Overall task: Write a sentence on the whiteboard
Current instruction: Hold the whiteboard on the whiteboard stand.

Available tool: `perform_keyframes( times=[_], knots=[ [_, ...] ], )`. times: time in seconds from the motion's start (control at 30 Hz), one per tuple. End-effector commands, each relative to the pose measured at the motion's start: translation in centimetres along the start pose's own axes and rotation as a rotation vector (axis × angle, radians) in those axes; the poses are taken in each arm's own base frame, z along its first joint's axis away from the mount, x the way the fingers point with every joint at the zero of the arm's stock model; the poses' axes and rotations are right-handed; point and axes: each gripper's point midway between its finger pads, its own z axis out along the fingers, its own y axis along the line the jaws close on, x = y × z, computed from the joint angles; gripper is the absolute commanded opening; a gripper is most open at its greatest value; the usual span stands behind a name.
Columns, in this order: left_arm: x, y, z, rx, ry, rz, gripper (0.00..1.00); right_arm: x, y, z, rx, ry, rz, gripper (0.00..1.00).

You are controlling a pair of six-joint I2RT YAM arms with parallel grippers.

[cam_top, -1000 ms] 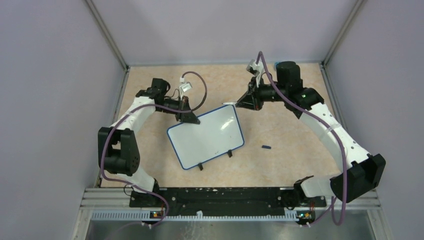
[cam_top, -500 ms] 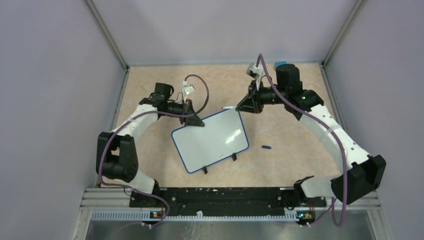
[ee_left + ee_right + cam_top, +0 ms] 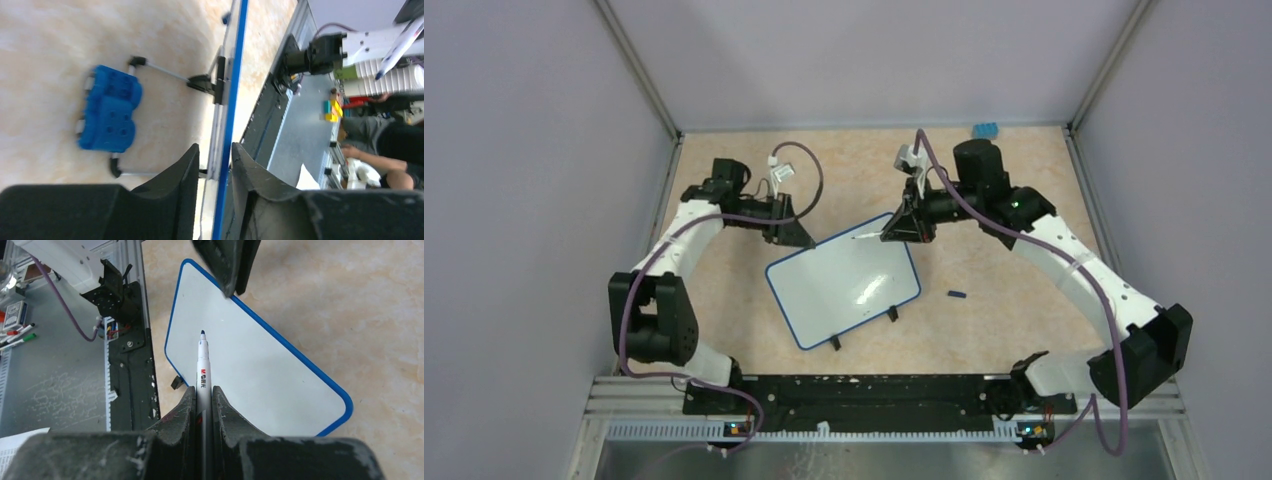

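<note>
The whiteboard (image 3: 844, 285) sits in the middle of the counter (image 3: 984, 260), turned at a slant to my bases, with its two black clip feet (image 3: 832, 342) showing along its near edge. Its glossy face is bare apart from glare: I see no stroke of blue on it from above or from my right wrist, so by my reckoning the sentence is not yet begun and all of the writing is left to do. My right hand (image 3: 204, 395) is clamped on a white marker (image 3: 202, 365), uncapped, with its dark tip pointing out over the board's far part. The tip does not touch the surface; it hangs well clear of it. My left hand (image 3: 215, 155) is at the board's far left corner with its fingers apart, one on each side of the blue rim; there is a sliver of space beside the rim, so I judge it is straddling the edge, not pinching it. A small dark cap (image 3: 957, 294) lies on the counter just right of the board, which fits the marker being ready. Well apart, in the far right corner, is a blue studded block (image 3: 986, 130).
</note>
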Motion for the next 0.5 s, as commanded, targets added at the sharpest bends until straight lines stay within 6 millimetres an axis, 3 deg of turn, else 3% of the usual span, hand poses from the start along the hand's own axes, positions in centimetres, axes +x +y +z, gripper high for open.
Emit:
perform_keyframes(
  times=[0.0,0.2,0.47],
  knots=[
    [-1.9,-1.1,-4.0,0.015,-0.046,0.066,0.38,-0.9,1.4,1.0,-0.027,-0.016,-0.107,0.00],
    [-0.4,-0.9,-5.8,-0.019,-0.086,0.061,0.48,-0.2,3.1,5.5,0.036,0.068,-0.274,0.00],
    [0.4,-1.2,-6.7,-0.042,-0.126,0.096,0.45,-0.9,4.9,9.2,0.081,0.086,-0.351,0.00]
  ],
)
